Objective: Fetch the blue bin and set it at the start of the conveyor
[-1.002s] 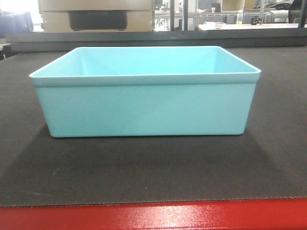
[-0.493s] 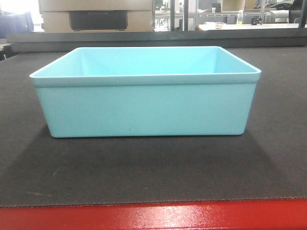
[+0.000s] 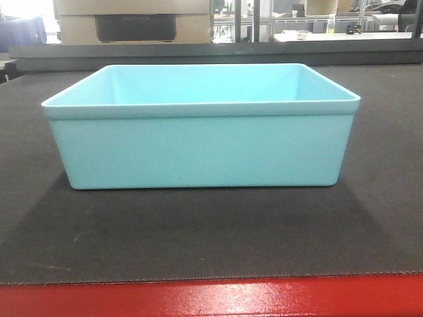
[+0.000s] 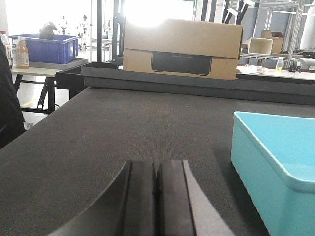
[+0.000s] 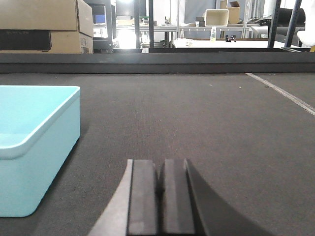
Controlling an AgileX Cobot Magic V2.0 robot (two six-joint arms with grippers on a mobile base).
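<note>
Sitting flat on the conveyor start (image 3: 198, 244), just behind its glossy red front edge (image 3: 211, 298), the blue bin (image 3: 198, 148) looks already placed, upright and empty. Left pincer (image 4: 157, 196) is clenched on nothing, pads pressed together, low over the belt beside the bin's left wall. Right pincer (image 5: 160, 194) is likewise clenched and empty, beside the bin's right wall. Neither touches the bin.

Risks, as a judgement: a pincer pulling back could clip the thin rim or a side wall and skid the light tub across the woven belt, or twist it off square. Both pincers ride very low, so a fingertip may drag on the belt. If the belt starts, the bin rides away.

Bin look: pale turquoise plastic, smooth plain walls, slightly tapered, rounded corners, thin out-turned rim, nothing inside.

Farther back: dark raised rail (image 3: 211, 56) at the belt's far end, then a cardboard box (image 4: 182, 46), a dark blue crate (image 4: 47, 49) on a side worktop (image 4: 34, 70) with a bottle (image 4: 21, 51), and shelving.
</note>
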